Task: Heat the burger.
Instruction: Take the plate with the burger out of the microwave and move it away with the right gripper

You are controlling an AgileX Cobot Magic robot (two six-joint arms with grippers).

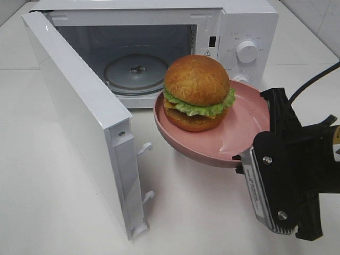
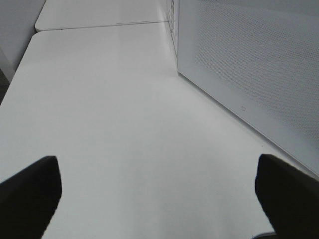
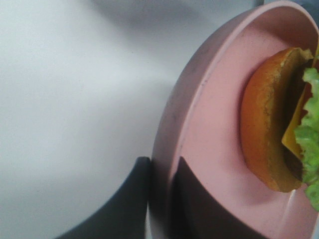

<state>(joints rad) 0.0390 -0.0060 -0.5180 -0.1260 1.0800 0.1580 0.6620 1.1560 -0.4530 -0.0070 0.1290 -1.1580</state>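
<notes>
Nearest in the high view: the black right tool (image 1: 254, 142), low at the right edge, its arm housing bulky below it with a silver plate and two screws. Its jaws are narrow, pinched on the rim of the round pink plate (image 1: 241, 130); the right wrist view shows one dark finger (image 3: 127, 199) under the rim and the other on top of it, on the plate's (image 3: 209, 134) inner face. The plate is lifted clear of the white surface (image 1: 64, 196) and sits tilted.

On the plate, toward its far-left part: the round burger with glossy golden-brown bun, ruffled green lettuce, yellow cheese edge and dark patty (image 1: 197, 91). It stands upright, bun top up. In the right wrist view the burger (image 3: 271, 134) shows its bottom bun, cheese and lettuce, apart from the pinched rim.

Left of the plate: the white microwave door (image 1: 79, 106), swung fully open, its free edge toward the camera, latch hooks visible near its lower edge.

Beyond the plate: the white microwave oven (image 1: 234, 26), cavity open, with the round glass turntable (image 1: 135, 71) inside. The plate's far rim hangs just before the cavity mouth. Two white round knobs (image 1: 247, 51) sit on the right panel.

Left tool (image 2: 159, 194): out of the high view; in its own view the dark fingertips (image 2: 30, 194) stand wide apart, gripping nothing, over bare white surface (image 2: 124, 124), beside the perforated white door panel (image 2: 249, 59).
</notes>
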